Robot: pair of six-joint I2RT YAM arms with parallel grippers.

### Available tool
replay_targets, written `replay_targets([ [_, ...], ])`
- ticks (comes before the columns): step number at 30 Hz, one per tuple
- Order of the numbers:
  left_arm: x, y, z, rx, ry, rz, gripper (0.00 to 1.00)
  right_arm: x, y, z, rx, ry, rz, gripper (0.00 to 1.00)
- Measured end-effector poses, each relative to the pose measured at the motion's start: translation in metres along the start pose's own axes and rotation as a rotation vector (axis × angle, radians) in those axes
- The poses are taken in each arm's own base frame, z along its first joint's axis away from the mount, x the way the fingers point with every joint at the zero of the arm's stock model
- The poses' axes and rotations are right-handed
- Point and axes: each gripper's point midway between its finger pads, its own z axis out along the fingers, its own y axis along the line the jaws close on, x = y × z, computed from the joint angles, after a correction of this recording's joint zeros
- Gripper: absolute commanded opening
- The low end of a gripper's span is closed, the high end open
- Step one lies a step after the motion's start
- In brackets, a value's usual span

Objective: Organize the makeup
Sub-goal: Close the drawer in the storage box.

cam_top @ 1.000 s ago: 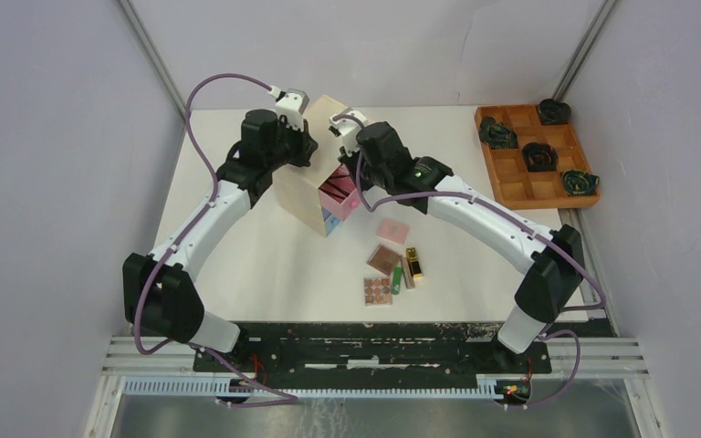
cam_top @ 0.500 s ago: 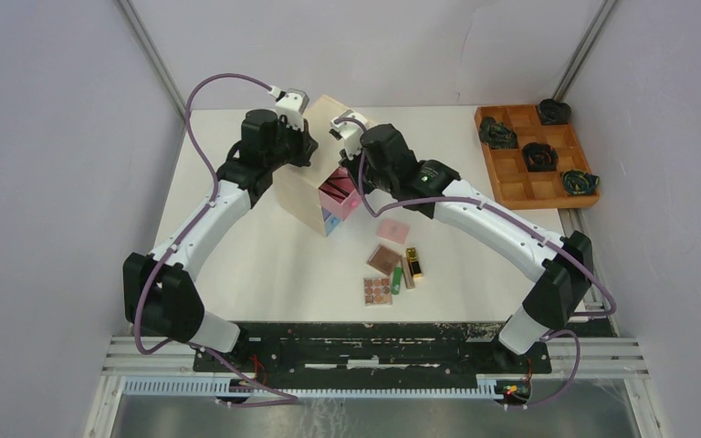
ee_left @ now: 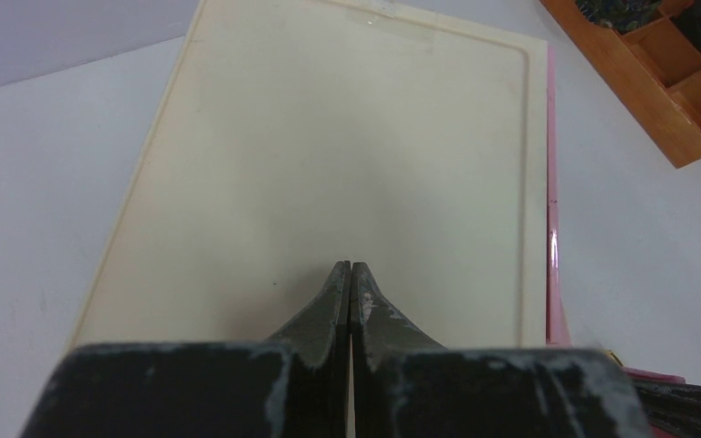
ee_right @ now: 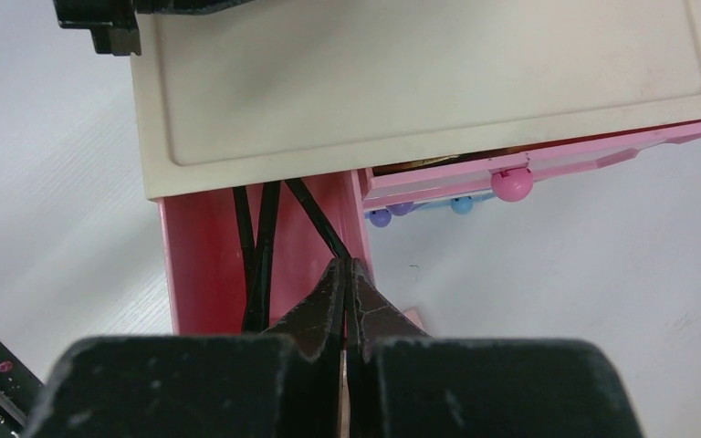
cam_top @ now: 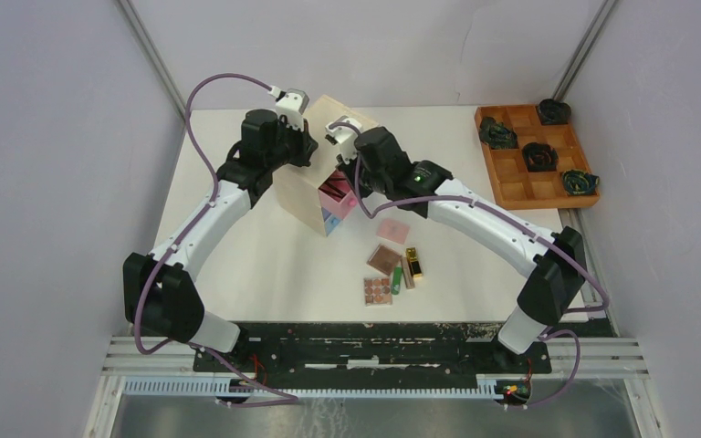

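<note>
Looking across the white bench (cam_top: 237,246), we see the pale wooden chest (cam_top: 299,193) with its pink drawer (ee_right: 201,265) pulled open. Our left hand (ee_left: 350,272) sits closed above the chest's cream top. Our right hand (ee_right: 347,265), also closed, points into the drawer, its tips at the end of one of the thin black sticks (ee_right: 254,246) lying there; we cannot tell whether it pinches it. Brown palettes (cam_top: 385,259), a pink flat pad (cam_top: 392,229), a gold tube (cam_top: 413,263) and a green tube (cam_top: 396,276) lie on the bench near the chest.

The right arm (cam_top: 475,212) has shifted its wrist slightly toward the front of the chest (cam_top: 303,196). The right gripper (ee_right: 345,266), jaws shut, has moved closer to the open pink drawer (ee_right: 203,255). Its elbow swung outward, then partly back.
</note>
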Motion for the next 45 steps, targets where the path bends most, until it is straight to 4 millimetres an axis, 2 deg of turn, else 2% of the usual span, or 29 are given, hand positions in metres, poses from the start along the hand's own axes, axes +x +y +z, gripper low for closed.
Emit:
replay_targets([
  [5,0.0,0.0,0.0,0.0,-0.002,0.0,0.03,-0.001,0.005,-0.001,-0.002,0.001,-0.024,0.01],
  [11,0.0,0.0,0.0,0.0,-0.002,0.0,0.03,-0.002,0.004,-0.003,0.036,0.0,-0.046,0.12],
  [17,0.0,0.0,0.001,0.0,-0.003,0.0,0.03,-0.005,-0.002,-0.007,0.083,-0.009,-0.07,0.16],
  [22,0.0,0.0,0.001,0.0,-0.003,0.001,0.03,-0.022,-0.013,-0.03,0.122,-0.07,-0.075,0.14],
  [26,0.0,0.0,0.001,0.0,-0.004,0.001,0.03,-0.042,-0.021,-0.057,0.149,-0.144,-0.067,0.01],
  [29,0.0,0.0,0.001,0.0,-0.003,0.001,0.03,-0.045,-0.024,-0.067,0.154,-0.172,-0.061,0.0],
  [33,0.0,0.0,0.001,0.0,-0.004,0.001,0.03,-0.019,-0.023,-0.067,0.15,-0.13,-0.059,0.0],
  [37,0.0,0.0,0.001,-0.001,-0.003,0.001,0.03,0.026,-0.015,-0.053,0.117,-0.029,-0.055,0.01],
  [40,0.0,0.0,0.001,-0.001,-0.003,0.001,0.03,0.052,-0.009,-0.047,0.089,0.03,-0.045,0.01],
  [42,0.0,0.0,0.001,0.0,-0.003,0.001,0.03,0.058,-0.005,-0.046,0.074,0.043,-0.038,0.01],
  [45,0.0,0.0,0.002,-0.001,-0.004,0.001,0.03,0.053,-0.001,-0.045,0.055,0.023,-0.024,0.01],
])
